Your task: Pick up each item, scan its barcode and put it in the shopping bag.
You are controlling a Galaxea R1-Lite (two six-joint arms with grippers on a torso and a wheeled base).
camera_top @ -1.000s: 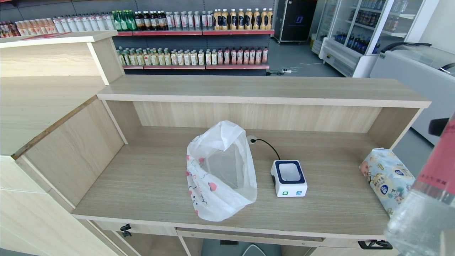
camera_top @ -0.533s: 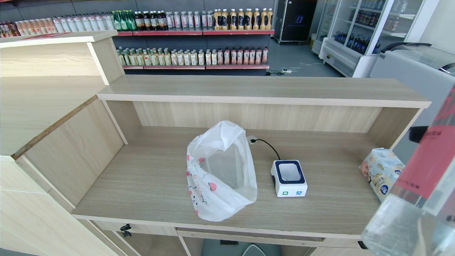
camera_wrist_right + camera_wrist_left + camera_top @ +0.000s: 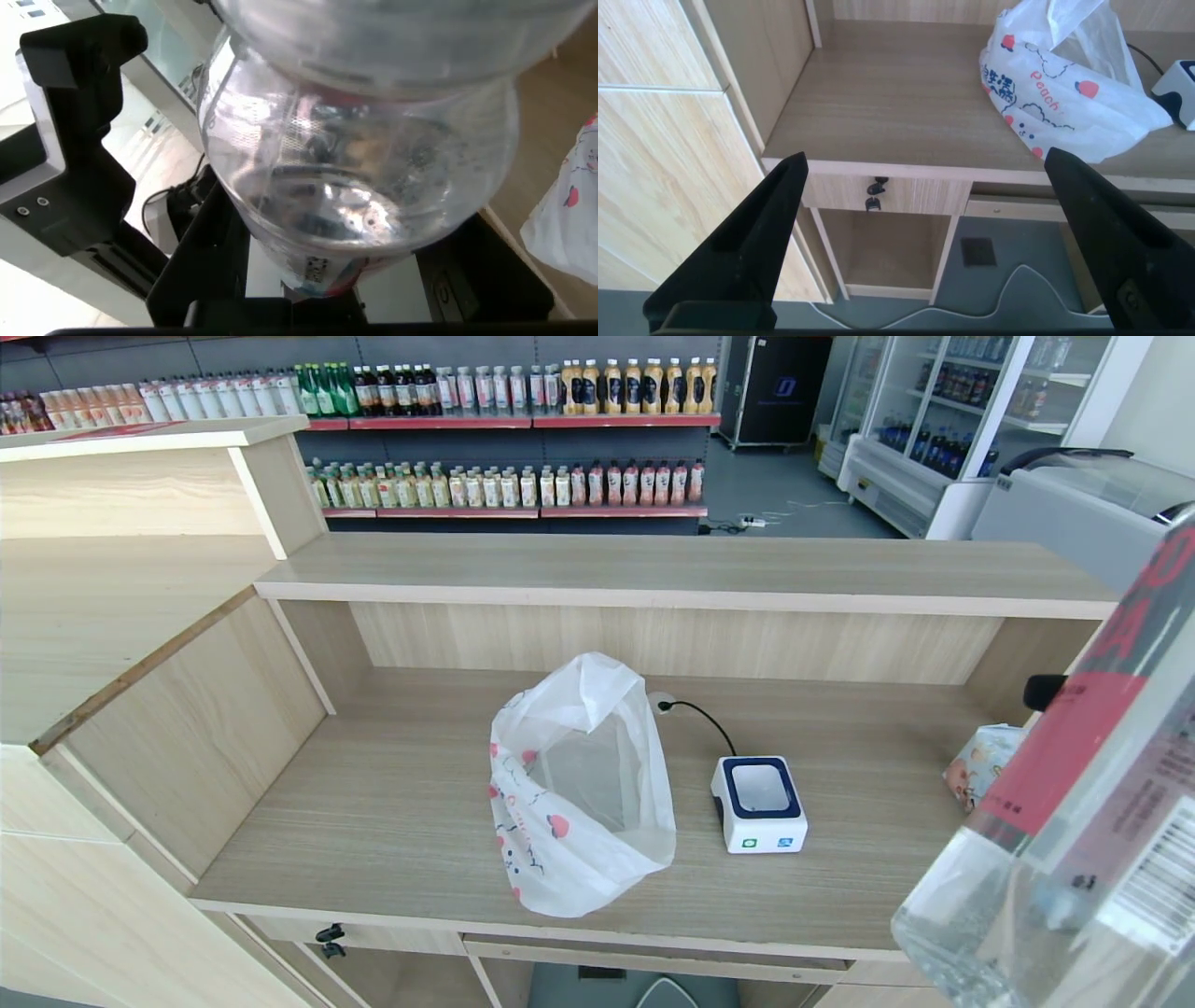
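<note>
Your right end effector (image 3: 348, 245) is clamped on a clear bottle (image 3: 360, 159); black fingers (image 3: 79, 140) flank its rounded base close against the wrist camera.

In the head view the bottle (image 3: 1064, 812) is in the air at the right near corner, tilted, clear base low and toward the left, red label higher up. A barcode (image 3: 1156, 879) shows on its near right side. It hangs over the right end of the tabletop (image 3: 392, 803), well apart from the scanner.

Your left end effector (image 3: 929, 247) is spread wide with nothing between the fingers (image 3: 738, 252). It hangs off the near left edge of the tabletop, in front of the drawer lock (image 3: 873, 193).

Shopping bag (image 3: 579, 793): white plastic with red print, mid-tabletop, mouth gaping upward, slumped toward the near edge. It also shows in the left wrist view (image 3: 1064, 84).

Scanner (image 3: 758, 803): small white box with a dark-framed window, just right of the bag. Its black cable (image 3: 700, 714) runs to the far wall.

A printed tissue pack (image 3: 980, 765) lies at the far right, partly hidden behind the bottle.

Far behind, store shelves (image 3: 523, 422) carry rows of drinks.
</note>
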